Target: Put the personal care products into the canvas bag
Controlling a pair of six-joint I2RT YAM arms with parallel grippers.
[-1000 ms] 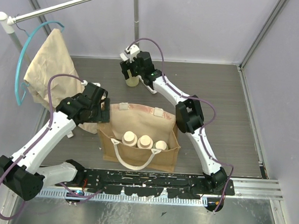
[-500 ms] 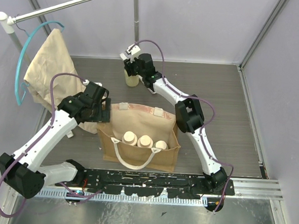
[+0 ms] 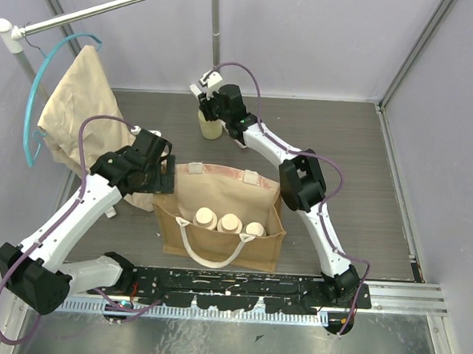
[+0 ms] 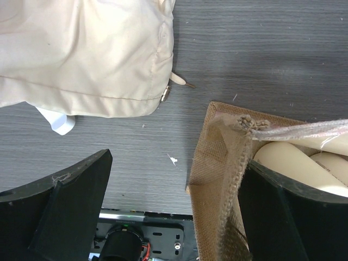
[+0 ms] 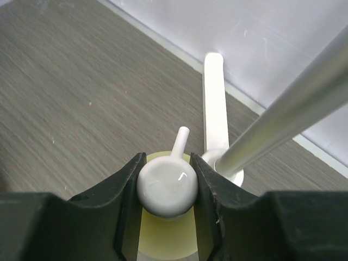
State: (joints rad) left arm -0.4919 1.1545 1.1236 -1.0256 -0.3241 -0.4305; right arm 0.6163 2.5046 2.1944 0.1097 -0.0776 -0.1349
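The yellow-green pump bottle (image 3: 208, 125) stands upright at the back of the table, beside the rack's pole. My right gripper (image 3: 214, 105) is over it, shut on its white pump top (image 5: 167, 187), whose nozzle points away. The tan canvas bag (image 3: 266, 249) stands open near the front and holds three bottles with cream caps (image 3: 230, 222). My left gripper (image 3: 161, 177) is open at the bag's left end. In the left wrist view it (image 4: 176, 174) straddles the bag's side wall (image 4: 223, 163) without pinching it: one finger inside by a cream bottle (image 4: 293, 163), the other outside.
A limp beige cloth (image 3: 76, 111) hangs on a blue hanger (image 3: 34, 100) from the rail at back left, and its hem (image 4: 81, 54) lies just beyond my left gripper. The rack's pole (image 5: 288, 109) and white foot (image 5: 213, 92) stand right against the pump bottle.
My right gripper has closed from wide open onto the pump top and sits about where it was over the bottle. The left arm and the bag have barely moved.
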